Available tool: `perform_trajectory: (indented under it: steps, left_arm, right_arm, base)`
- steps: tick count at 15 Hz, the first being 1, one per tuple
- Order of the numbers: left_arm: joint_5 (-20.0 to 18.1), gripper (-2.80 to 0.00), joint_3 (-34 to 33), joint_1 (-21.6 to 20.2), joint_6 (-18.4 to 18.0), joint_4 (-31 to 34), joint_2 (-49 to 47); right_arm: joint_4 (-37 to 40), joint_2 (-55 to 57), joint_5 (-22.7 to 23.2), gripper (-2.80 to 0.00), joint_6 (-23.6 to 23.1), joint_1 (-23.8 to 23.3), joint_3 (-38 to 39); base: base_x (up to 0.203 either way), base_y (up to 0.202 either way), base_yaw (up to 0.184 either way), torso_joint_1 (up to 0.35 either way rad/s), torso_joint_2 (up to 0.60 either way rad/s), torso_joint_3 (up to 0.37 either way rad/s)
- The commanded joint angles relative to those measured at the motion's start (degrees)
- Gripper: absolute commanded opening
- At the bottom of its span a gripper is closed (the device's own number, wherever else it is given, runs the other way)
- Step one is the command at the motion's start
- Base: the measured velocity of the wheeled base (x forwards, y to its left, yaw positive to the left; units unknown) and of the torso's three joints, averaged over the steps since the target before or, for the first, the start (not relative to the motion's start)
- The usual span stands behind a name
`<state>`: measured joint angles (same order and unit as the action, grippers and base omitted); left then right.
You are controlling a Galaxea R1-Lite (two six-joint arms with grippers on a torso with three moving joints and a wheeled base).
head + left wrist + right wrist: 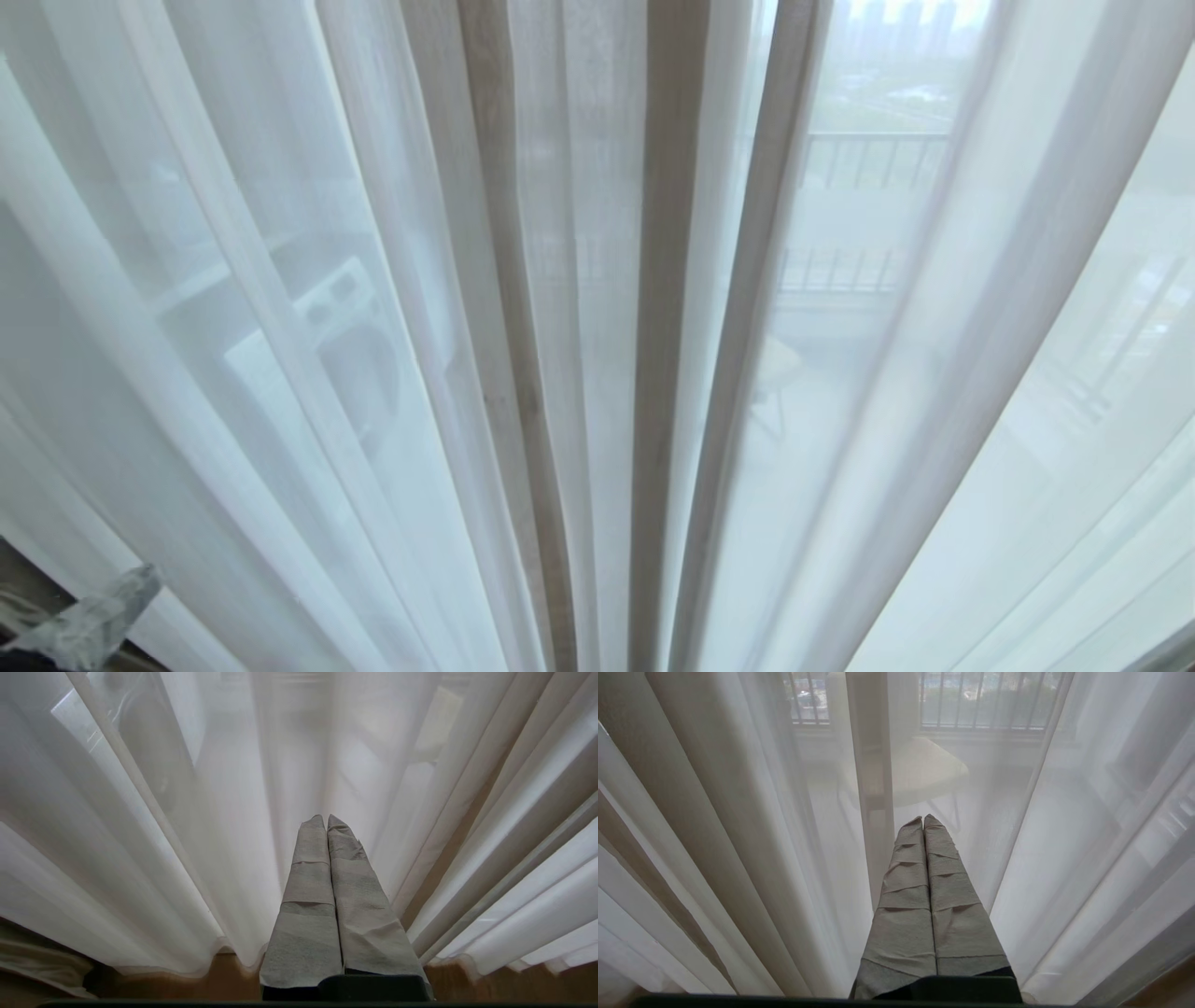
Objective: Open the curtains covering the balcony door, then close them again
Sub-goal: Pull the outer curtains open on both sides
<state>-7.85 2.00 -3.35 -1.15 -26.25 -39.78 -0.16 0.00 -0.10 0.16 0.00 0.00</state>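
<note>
Curtains (597, 336) drawn fully across, filling the head view, with a balcony railing (868, 154) showing faintly through the sheer layer. No gap parted, so seemingly either nothing begun or everything finished. Left gripper (326, 819) pressed shut, empty, close to the folds; right gripper (923, 819) likewise shut, empty.
</note>
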Motion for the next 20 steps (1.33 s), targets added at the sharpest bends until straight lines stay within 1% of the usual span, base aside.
perform_trajectory:
  steps: [1, 4, 5, 6, 7, 8, 10, 13, 20]
  left_arm:
    - [0.2, -2.8, -2.0, 0.1, -0.1, 4.1, 8.9]
    - [0.6, -2.8, -2.0, -0.2, 0.0, 13.5, 17.4]
    - [2.0, -2.8, -2.0, -0.2, 0.1, 15.5, 20.2]
    - [4.2, -2.8, -2.0, -0.1, 0.2, 17.7, 23.0]
    - [6.4, -2.8, -2.0, 0.3, 0.0, 21.8, 25.4]
    - [7.2, -2.8, -2.0, 1.3, 0.1, 23.5, 27.7]
    - [7.9, -2.8, -2.0, 2.4, 0.3, 24.2, 31.8]
    - [8.2, -2.8, -2.0, 2.7, 0.4, 24.4, 38.8]
    - [8.0, -2.8, -2.0, 2.8, -0.1, 24.5, 39.7]
  right_arm:
    - [0.0, 0.0, 0.0, -2.8, 0.0, 0.0, 0.0]
    - [0.0, 0.0, 0.0, -2.8, 0.0, 0.0, 0.0]
    - [0.0, 0.0, 0.0, -2.8, 0.0, 0.0, 0.0]
    - [0.0, 0.0, 0.0, -2.8, 0.0, 0.0, 0.0]
    - [0.0, 0.0, 0.0, -2.8, 0.0, 0.0, 0.0]
    - [0.0, 0.0, 0.0, -2.8, 0.0, 0.0, 0.0]
    - [0.0, 0.0, 0.0, -2.8, 0.0, 0.0, 0.0]
    - [0.0, 0.0, 0.0, -2.8, 0.0, 0.0, 0.0]
    - [0.0, 0.0, 0.0, -2.8, 0.0, 0.0, 0.0]
  base:
    - [0.0, 0.0, 0.0, 0.0, 0.0, 0.0]
    - [0.0, 0.0, 0.0, 0.0, 0.0, 0.0]
    - [0.0, 0.0, 0.0, 0.0, 0.0, 0.0]
    - [0.0, 0.0, 0.0, 0.0, 0.0, 0.0]
    - [0.0, 0.0, 0.0, 0.0, 0.0, 0.0]
    - [0.0, 0.0, 0.0, 0.0, 0.0, 0.0]
    - [0.0, 0.0, 0.0, 0.0, 0.0, 0.0]
    - [0.0, 0.0, 0.0, 0.0, 0.0, 0.0]
    - [0.0, 0.0, 0.0, 0.0, 0.0, 0.0]
